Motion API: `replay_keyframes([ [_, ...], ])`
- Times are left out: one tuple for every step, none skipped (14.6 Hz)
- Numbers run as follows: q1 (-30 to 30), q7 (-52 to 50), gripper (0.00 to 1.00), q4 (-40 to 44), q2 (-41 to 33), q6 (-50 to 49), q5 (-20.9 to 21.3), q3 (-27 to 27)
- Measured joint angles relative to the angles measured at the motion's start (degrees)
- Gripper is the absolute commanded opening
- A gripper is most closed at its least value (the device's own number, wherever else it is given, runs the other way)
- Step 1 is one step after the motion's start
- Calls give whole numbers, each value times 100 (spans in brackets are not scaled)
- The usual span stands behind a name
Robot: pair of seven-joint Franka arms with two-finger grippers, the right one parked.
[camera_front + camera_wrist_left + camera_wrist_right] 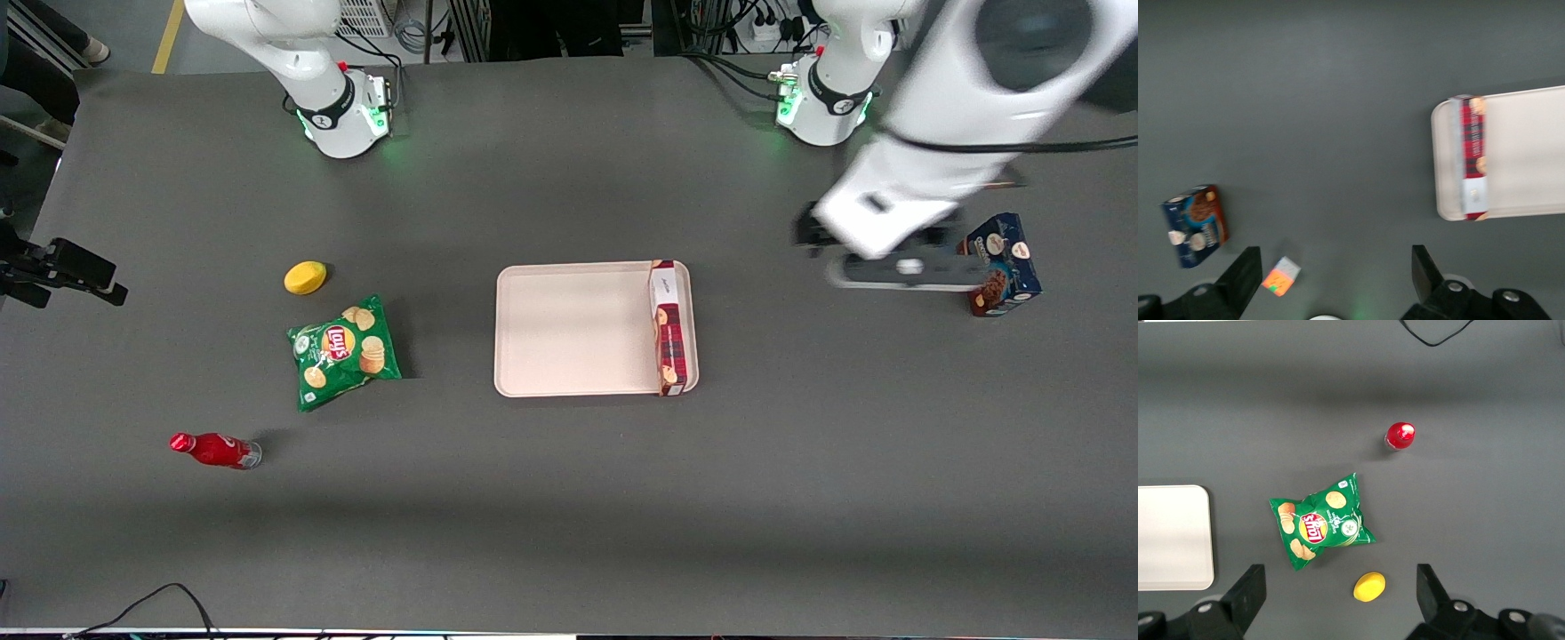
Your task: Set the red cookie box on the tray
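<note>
The red cookie box (pixel 669 327) lies on the pale tray (pixel 569 329), along the tray's edge toward the working arm's end of the table. The left wrist view shows the same box (pixel 1473 157) resting inside the tray's (pixel 1525 153) rim. My gripper (pixel 889 267) hangs high above the bare table, well away from the tray and next to a dark blue cookie box (pixel 1000 264). In the wrist view its fingers (pixel 1245 273) stand wide apart around the gripper's middle (pixel 1335 270), with nothing between them.
The blue cookie box (pixel 1195 225) stands toward the working arm's end. A small orange-and-white cube (pixel 1281 277) lies on the table under the gripper. Toward the parked arm's end lie a green chips bag (pixel 342 351), a yellow lemon (pixel 305 277) and a red bottle (pixel 215 450).
</note>
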Motion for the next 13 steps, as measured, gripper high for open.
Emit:
replay_keyframes([
  [5,280,100,-20,-139,-86,-139,348],
  [10,481,100,-77,-263,-108,-242,655],
  [10,707,100,-186,-381,-70,-310,913],
  [8,981,100,-366,-522,71,-386,1153],
  [6,1174,100,-648,-706,316,-493,1366],
  [6,1280,100,-1038,-942,661,-582,1530],
  [5,1340,100,-1524,-1234,1062,-633,1634],
  [5,1353,100,-1979,-1517,1364,-660,1676],
  [2,1353,100,-2307,-1738,1538,-679,1682],
  [-6,1353,100,-2509,-1890,1630,-700,1682],
  [-13,1353,100,-2621,-1985,1682,-717,1684],
  [-16,1353,100,-2667,-2029,1705,-741,1688],
  [-18,1353,100,-2673,-2041,1722,-800,1693],
])
